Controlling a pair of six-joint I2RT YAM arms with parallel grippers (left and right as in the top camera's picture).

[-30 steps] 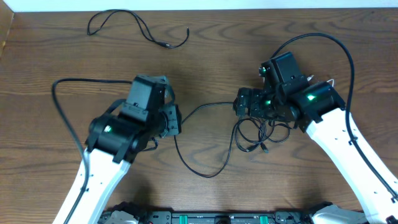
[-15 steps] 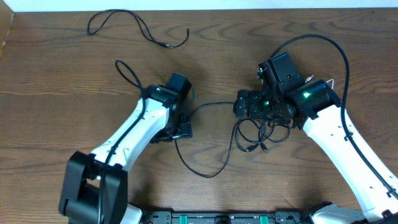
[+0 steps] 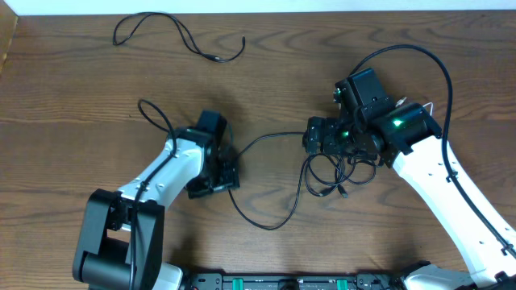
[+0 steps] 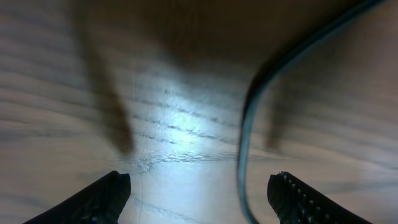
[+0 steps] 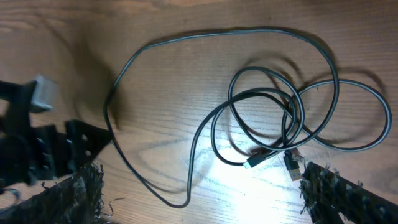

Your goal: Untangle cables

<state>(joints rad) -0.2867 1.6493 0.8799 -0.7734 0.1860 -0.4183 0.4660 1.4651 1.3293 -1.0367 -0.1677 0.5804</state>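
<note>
Apart, one black cable lies near table edge.

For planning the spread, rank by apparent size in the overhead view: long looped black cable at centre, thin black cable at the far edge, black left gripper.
1. Long looped black cable, widest sprawl.
2. Thin black cable at the far edge, somewhat less.
3. Black left gripper, smallest, lowered close to the table.

Tangled cables right of separate cable
</note>
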